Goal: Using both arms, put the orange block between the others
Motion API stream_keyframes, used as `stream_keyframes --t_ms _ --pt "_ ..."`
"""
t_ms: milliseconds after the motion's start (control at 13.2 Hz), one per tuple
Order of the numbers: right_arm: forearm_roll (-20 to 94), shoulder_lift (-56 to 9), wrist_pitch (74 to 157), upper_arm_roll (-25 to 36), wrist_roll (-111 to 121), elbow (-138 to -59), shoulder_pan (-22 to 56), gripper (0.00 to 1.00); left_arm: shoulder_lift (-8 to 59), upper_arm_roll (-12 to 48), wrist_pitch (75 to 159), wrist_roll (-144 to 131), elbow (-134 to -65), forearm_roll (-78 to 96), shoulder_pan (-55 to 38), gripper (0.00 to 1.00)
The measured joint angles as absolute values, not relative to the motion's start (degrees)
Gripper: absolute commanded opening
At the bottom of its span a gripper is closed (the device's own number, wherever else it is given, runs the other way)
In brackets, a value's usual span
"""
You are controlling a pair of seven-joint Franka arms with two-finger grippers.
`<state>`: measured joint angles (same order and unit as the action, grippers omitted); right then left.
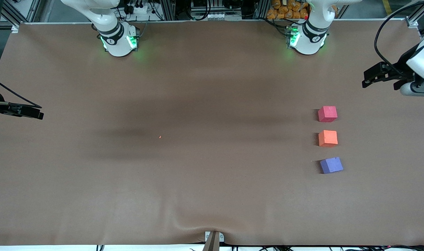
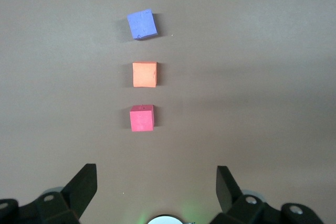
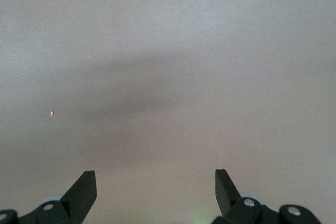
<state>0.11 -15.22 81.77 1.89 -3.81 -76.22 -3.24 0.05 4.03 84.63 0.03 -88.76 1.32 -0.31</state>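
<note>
Orange block [image 1: 328, 138] between 2 cubes | left gripper [image 1: 367, 82], right gripper [image 1: 37, 115] jaws released, table ends

Orange block [image 1: 328, 138], pinkish-red cube [image 1: 327, 114], purple cube [image 1: 331, 165], brown table [image 1: 198, 104], seemingly plain.

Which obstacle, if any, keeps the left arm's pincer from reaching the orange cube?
Probably none: the open left pincer has bare table before the orange cube, though the pinkish-red cube sits close.

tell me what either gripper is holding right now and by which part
Nothing is held. The left gripper and right gripper are both open and empty; the orange block sits on the table.
</note>
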Motion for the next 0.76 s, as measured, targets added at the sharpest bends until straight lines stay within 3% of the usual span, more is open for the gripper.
stream_keyframes --t_ms 756 --pt "0.1 -15.2 81.8 1.9 -3.8 -76.2 -3.3 1.00 0.1 4.5 84.6 0.0 -88.7 0.9 -0.1 1.00"
